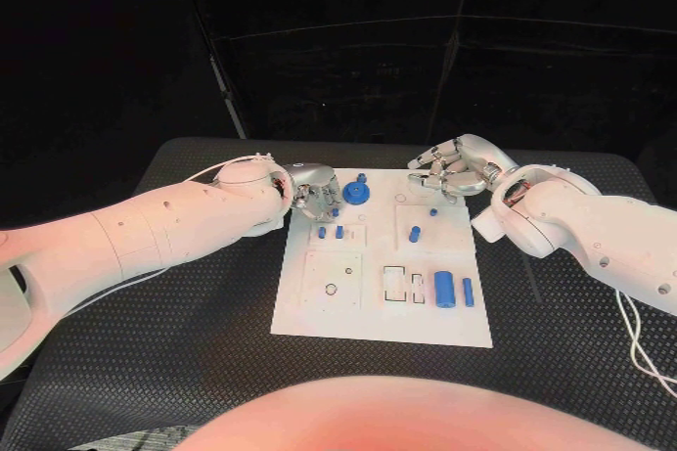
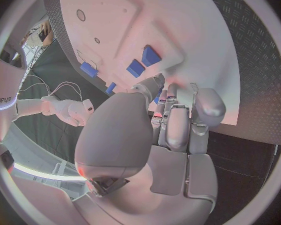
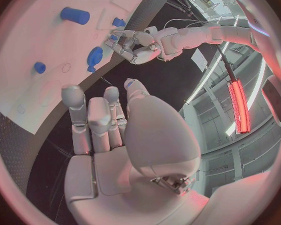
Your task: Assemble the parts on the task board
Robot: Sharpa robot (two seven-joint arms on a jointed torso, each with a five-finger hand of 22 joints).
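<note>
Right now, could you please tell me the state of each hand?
Left hand: over the task board, fingers curled; whether it holds a part cannot be told.
Right hand: open, holding nothing.

The surface (image 1: 169,353) is black, matt, ribbed rubber-like mat. The board (image 1: 318,319) looks smooth white plastic; the parts (image 1: 444,288) smooth blue plastic.

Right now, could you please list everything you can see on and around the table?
Table: one, black, under everything.
Task board: one, white, mid-table.
Large cylinder: one, blue, board's near right.
Thin bar: one, blue, beside the large cylinder.
Round part: one, blue, board's far edge.
Small pegs: several, blue, board's far half.
Left hand: silver, over the board's far-left corner.
Right hand: silver, beyond the board's far-right corner, holding nothing.
</note>
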